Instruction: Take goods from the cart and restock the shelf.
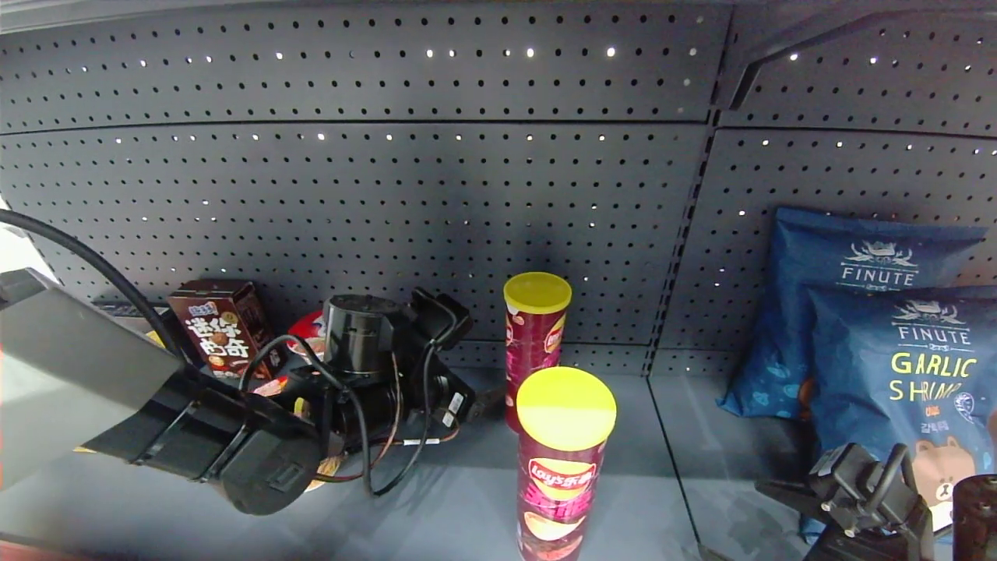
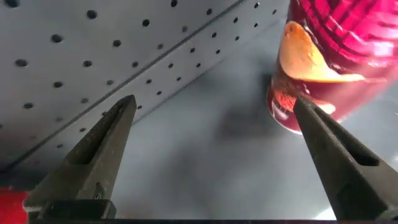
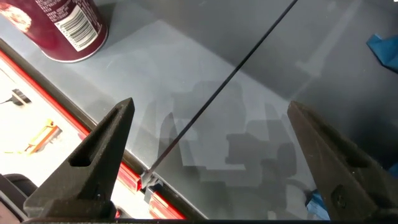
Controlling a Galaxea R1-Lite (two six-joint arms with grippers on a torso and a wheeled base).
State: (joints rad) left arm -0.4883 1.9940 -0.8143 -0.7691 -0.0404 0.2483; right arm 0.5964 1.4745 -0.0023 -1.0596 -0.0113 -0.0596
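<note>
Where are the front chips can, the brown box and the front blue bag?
front chips can (image 1: 566,408): head view, its yellow lid.
brown box (image 1: 222,335): head view, its front face.
front blue bag (image 1: 923,374): head view, its printed front.

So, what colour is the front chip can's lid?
Yellow lid, clearest in the head view.

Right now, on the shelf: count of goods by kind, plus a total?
chip cans: 2
blue snack bags: 2
brown box: 1
red-and-white item, partly hidden, kind unclear: 1
Total: 6
</note>
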